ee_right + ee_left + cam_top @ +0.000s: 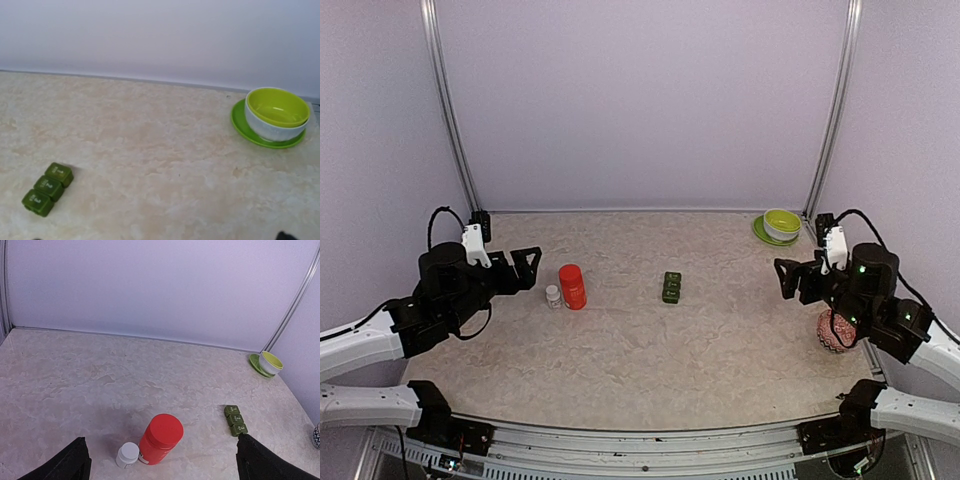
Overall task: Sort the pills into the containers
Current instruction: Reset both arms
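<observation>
1. The containers are a dark-green strip of boxes just right of the middle of the top view, lying flat on the table with their lids up.
2. Left of the strip, well apart from it, stands a red bottle. A small white bottle with a white cap stands just beside it on the left.
3. In the top view both bottles stand between the left gripper and the strip.
4. A green bowl nested in a white bowl sits on a green saucer in the far right corner, upper right of the view.
5. A round red-and-white patterned thing shows at the right edge, partly hidden behind the right arm.
6. The left gripper's jaws are spread wide and hold nothing.
7. The right gripper also has its jaws apart and holds nothing, well apart from the strip.
8. Count: one strip of three boxes, two bottles, two bowls, one saucer, one patterned thing.
</observation>
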